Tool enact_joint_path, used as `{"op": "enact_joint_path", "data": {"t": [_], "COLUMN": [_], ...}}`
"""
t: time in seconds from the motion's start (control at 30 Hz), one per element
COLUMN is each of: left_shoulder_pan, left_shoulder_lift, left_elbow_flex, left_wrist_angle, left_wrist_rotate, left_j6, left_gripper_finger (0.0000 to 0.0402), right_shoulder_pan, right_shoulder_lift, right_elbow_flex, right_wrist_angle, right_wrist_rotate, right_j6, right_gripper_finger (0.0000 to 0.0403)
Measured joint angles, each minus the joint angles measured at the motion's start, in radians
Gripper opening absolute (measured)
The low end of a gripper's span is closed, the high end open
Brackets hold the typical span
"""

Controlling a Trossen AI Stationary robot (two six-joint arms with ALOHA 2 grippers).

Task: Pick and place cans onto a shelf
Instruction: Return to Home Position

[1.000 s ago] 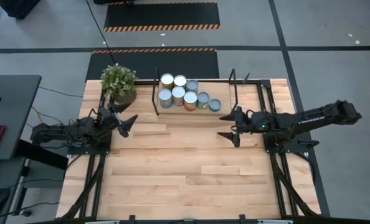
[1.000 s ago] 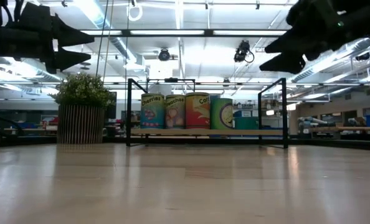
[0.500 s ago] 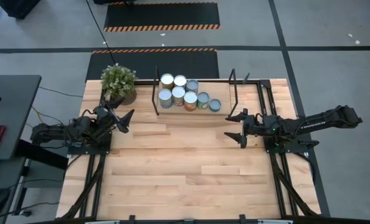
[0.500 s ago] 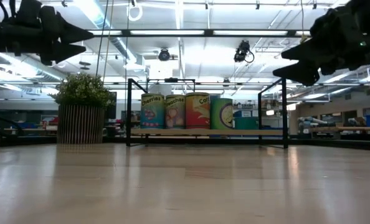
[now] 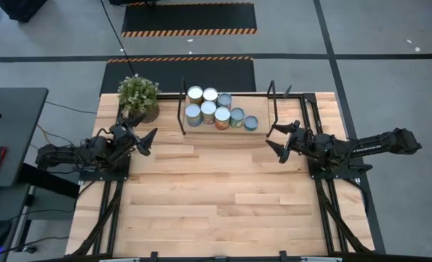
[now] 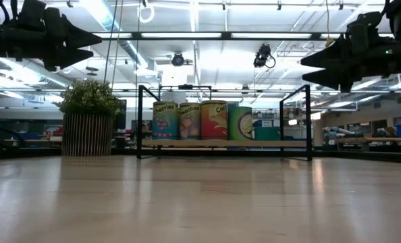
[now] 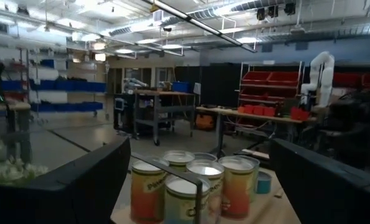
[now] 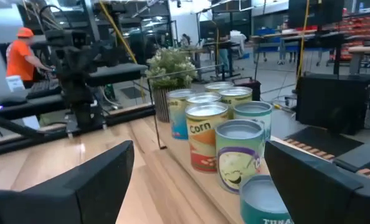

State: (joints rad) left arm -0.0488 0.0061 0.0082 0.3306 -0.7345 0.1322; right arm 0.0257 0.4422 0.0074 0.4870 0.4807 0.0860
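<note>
Several cans with silver tops stand grouped on the light wood shelf between its black upright frames, at the table's far middle; they also show in the low view, the left wrist view and the right wrist view. My left gripper is open and empty, raised over the table's left side near the plant. My right gripper is open and empty, raised just right of the shelf's right frame.
A potted green plant stands at the far left corner, beside the shelf's left frame. Bare wooden tabletop stretches from the shelf to the near edge. A person in orange shows in the room beyond the table.
My right gripper has drawn back toward the table's right edge, then swung toward the far edge near the shelf's right frame, staying open. My left gripper has pulled back a little toward the left edge. The cans have not moved.
</note>
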Motion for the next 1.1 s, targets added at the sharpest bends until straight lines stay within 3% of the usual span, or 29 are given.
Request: {"op": "enact_joint_path", "data": {"t": [0.23, 1.1], "left_shoulder_pan": [0.000, 0.000], "left_shoulder_lift": [0.000, 0.000], "left_elbow_flex": [0.000, 0.000], "left_wrist_angle": [-0.020, -0.021], "left_wrist_rotate": [0.002, 0.003], "left_j6": [-0.174, -0.172], "left_gripper_finger": [0.0389, 0.0389], "right_shoulder_pan": [-0.002, -0.002], "right_shoulder_lift": [0.000, 0.000], "right_elbow_flex": [0.000, 0.001], "right_wrist_angle": [0.001, 0.002], "right_wrist_rotate": [-0.002, -0.003], "right_j6": [0.000, 0.000], "right_gripper_finger": [0.0367, 0.0367]}}
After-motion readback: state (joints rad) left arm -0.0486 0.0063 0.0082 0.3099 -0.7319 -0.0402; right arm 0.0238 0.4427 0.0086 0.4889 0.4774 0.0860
